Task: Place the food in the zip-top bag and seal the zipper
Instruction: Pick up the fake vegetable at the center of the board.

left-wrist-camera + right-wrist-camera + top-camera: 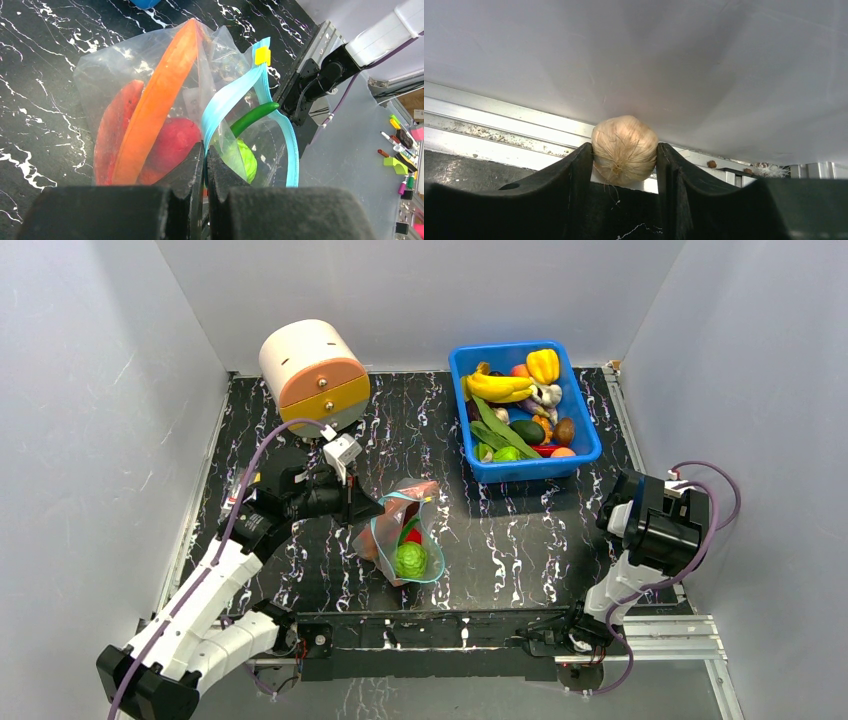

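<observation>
Reaching in from the left, the L arm [215, 585] has its left gripper [205, 150] clenched on the zipper [227, 97], the teal-blue strip along the mouth of the zip-top bag [115, 65]. The strip's lower end disappears btw the black pads, so how much film is caught can't be told. Behind the arm stands a round cream drum [312, 362] w/ an orange-and-yellow front. The bag sits mid-table on the black marbled mat [500, 540]; it is clear, crinkly film, mouth gaping. Through it show a long orange wedge [160, 95], flat red pieces [172, 142] blurred by glare, a knobbly light-green ball [245, 160] half hidden by a finger, and a glossy dark-green stem [252, 116] crossing the opening. A yellow slider tab [262, 56] sits on the strip's far end. Further right, a blue bin [540, 468] holds more toy produce [500, 388], piled so several pieces are only partly seen. Far right, the right gripper [624, 150] grasps a tan, fibrous, garlic-shaped bulb [624, 140]; its lower end shows whole between the fingers.
</observation>
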Controlling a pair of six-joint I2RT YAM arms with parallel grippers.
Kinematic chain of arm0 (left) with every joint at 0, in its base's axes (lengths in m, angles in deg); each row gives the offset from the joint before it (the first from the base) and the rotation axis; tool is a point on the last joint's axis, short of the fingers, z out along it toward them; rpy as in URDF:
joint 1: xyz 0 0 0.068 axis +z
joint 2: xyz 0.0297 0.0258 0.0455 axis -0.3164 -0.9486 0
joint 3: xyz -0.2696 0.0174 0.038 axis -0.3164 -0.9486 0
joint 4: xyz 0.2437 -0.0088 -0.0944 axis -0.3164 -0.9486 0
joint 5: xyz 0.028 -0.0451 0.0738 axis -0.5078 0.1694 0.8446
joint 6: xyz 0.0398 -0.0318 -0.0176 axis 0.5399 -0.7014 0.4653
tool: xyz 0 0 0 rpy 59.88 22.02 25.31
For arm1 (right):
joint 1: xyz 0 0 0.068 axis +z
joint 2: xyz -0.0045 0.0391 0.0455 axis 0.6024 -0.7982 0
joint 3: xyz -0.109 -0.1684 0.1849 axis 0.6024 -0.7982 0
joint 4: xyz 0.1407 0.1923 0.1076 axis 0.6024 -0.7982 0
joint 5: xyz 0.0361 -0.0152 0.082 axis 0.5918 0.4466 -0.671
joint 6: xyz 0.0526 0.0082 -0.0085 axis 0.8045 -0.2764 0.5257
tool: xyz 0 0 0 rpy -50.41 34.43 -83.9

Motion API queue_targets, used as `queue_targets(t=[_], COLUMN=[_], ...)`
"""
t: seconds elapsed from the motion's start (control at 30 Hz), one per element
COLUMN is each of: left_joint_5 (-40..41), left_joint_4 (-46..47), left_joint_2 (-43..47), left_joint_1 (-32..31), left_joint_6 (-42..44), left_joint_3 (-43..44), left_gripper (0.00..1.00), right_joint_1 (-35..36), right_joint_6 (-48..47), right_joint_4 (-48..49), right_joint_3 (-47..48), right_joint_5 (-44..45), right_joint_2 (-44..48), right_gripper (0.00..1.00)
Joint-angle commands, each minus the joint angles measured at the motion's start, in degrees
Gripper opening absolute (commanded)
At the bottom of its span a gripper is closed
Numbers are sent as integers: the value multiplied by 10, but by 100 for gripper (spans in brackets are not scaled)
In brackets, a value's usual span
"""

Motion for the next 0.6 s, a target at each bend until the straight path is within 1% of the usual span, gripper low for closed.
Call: queue_targets(t=[0.0,0.23,0.3,0.57], left_joint_5=[2,2,4,6], left_joint_4=[8,10,8,5], left_joint_2=[19,20,21,27], left_joint_1=[-2,-2,-2,-2], left_joint_6=[-1,-4,-3,-1], left_joint_3=[18,20,21,20], left_gripper=[0,0,0,0], right_joint_1=[-4,-4,-4,10], right_joint_6=[-1,-5,-7,-22], right_joint_4=[-5,-1,0,1], right_joint_3=[11,5,4,3], right_joint_5=[-3,-10,-13,-11], right_joint_2=[-18,-10,-10,36], right_gripper=[43,30,27,24])
